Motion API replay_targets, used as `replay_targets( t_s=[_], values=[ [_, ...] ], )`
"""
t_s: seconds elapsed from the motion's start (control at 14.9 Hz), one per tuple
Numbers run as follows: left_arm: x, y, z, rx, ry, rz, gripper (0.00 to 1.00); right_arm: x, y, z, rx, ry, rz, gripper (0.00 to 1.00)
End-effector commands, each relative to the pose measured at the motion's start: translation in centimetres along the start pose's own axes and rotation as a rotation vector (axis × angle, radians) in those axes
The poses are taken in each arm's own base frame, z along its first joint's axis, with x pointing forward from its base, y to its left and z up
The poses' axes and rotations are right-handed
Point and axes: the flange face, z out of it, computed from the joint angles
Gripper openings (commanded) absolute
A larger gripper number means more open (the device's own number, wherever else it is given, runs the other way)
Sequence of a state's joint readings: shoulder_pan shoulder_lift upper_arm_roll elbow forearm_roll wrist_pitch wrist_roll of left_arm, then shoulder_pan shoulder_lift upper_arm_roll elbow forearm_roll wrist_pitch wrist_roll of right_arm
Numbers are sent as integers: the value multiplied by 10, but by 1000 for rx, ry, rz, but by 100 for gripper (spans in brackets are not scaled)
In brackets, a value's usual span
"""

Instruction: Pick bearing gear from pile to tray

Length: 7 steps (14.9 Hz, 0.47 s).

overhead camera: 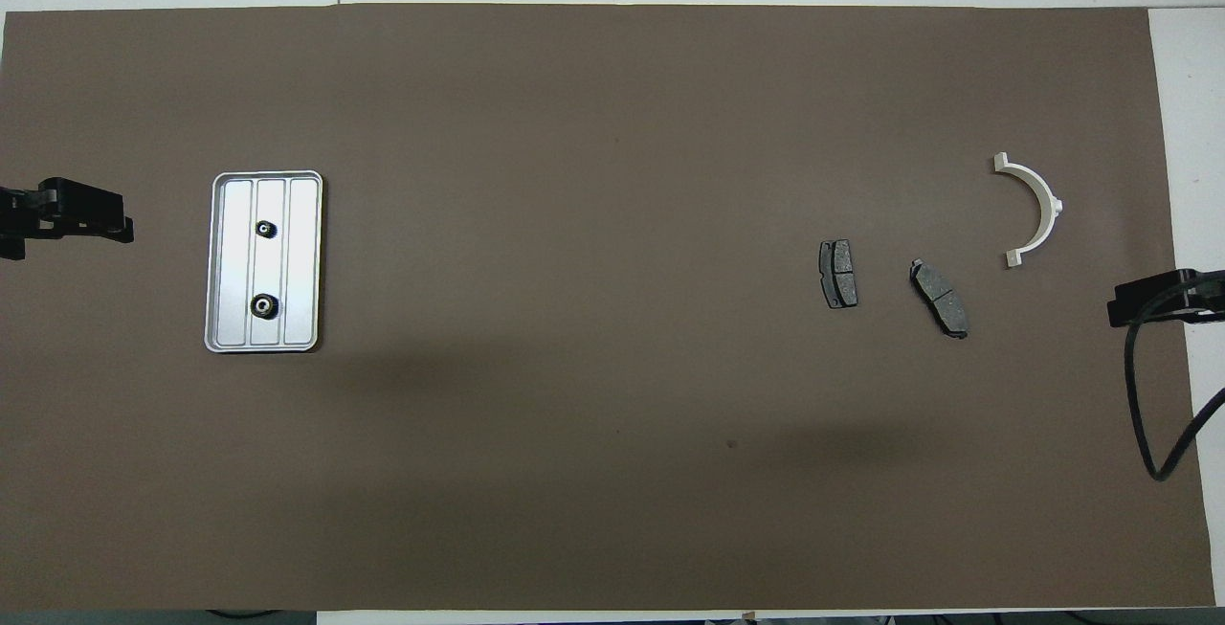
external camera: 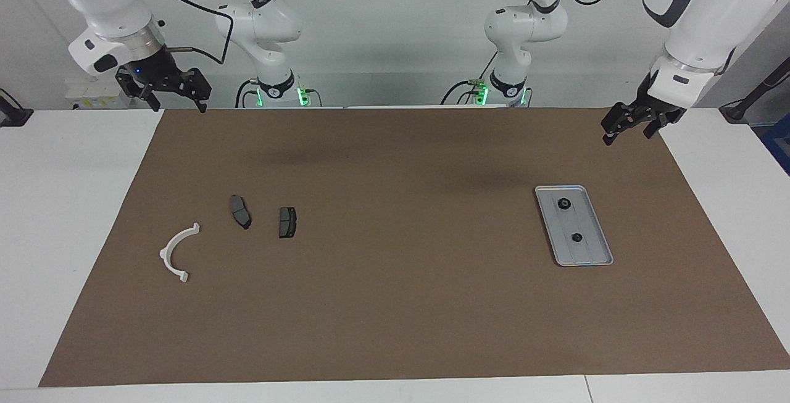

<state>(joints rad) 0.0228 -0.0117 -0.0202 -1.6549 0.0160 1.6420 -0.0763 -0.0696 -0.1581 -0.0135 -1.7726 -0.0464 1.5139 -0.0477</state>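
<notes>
On the tray, toward the left arm's end, I saw both gears already lying along its long axis. Only brake pads and a bracket remained. My left gripper, nearer the tray, and right gripper hung open, empty.

A brown mat covers the white table. On the mat lie the tray, two brake pads and, beside them, a white half-ring bracket.
</notes>
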Motion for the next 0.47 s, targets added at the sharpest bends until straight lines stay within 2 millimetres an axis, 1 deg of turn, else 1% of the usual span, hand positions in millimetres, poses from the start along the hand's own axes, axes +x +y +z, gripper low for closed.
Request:
replay_targets(
  t_s=[0.0, 0.4],
  values=[
    [2, -3, -7, 14, 3, 23, 100, -4, 4, 1, 1, 24, -19, 100],
    [2, 1, -8, 7, 6, 28, 100, -4, 4, 1, 1, 24, -21, 100]
  ],
)
